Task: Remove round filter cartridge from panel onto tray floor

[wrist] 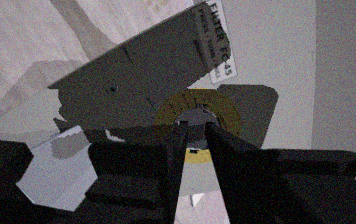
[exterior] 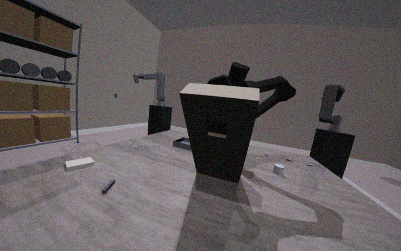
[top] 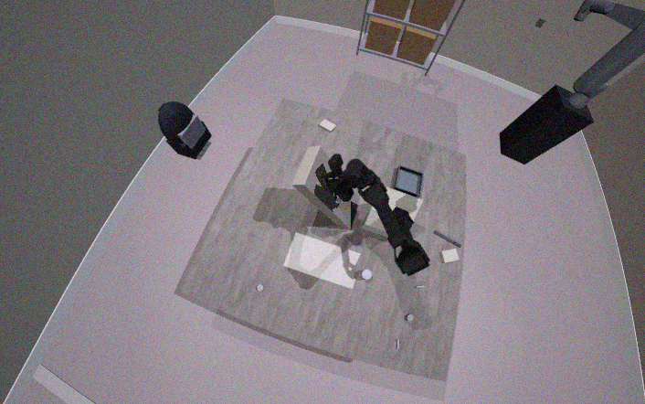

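The service panel [exterior: 220, 130] is a dark upright block with a pale top, also in the overhead view [top: 307, 166]. In the wrist view the round filter cartridge [wrist: 197, 112] sits in the panel face [wrist: 135, 85], a yellow ring around a grey centre. My gripper [wrist: 196, 125] is pressed up to that face, fingers narrowed with a small gap, tips at the cartridge's centre where the slots are. I cannot see anything clamped between them. From above, the gripper [top: 328, 183] is against the panel. The tray [top: 408, 180] is a dark-rimmed square to the arm's right.
A white label [wrist: 218, 42] is on the panel above the cartridge. Small blocks [exterior: 79, 163], a dark bar [exterior: 108, 185] and a white cylinder [exterior: 278, 168] lie on the table. Other arms on black pedestals [exterior: 331, 152] and a shelf rack [exterior: 38, 74] stand farther off.
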`<state>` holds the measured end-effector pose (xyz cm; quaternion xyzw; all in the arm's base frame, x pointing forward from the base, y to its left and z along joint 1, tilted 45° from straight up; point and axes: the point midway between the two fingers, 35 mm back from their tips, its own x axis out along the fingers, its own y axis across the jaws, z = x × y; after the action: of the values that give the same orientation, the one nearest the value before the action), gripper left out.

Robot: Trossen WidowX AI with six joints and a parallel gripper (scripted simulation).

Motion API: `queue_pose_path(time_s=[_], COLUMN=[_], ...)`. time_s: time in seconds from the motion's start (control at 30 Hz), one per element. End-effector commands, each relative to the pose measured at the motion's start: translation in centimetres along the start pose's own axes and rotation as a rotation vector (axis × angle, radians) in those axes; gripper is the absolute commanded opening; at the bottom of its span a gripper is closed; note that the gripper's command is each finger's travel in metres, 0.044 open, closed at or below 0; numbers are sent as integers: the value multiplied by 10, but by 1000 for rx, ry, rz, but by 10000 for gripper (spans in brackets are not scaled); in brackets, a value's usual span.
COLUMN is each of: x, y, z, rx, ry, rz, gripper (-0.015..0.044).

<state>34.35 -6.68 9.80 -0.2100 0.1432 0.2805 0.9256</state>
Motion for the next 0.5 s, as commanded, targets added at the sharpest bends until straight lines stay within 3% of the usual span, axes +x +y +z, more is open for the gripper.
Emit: queue_pose_path(time_s=[0.0, 0.47], x=[6, 9], y=[2, 2], z=[-1, -1], rx=[-1, -2], ry=[7, 7], rz=[4, 4], gripper=[89, 89])
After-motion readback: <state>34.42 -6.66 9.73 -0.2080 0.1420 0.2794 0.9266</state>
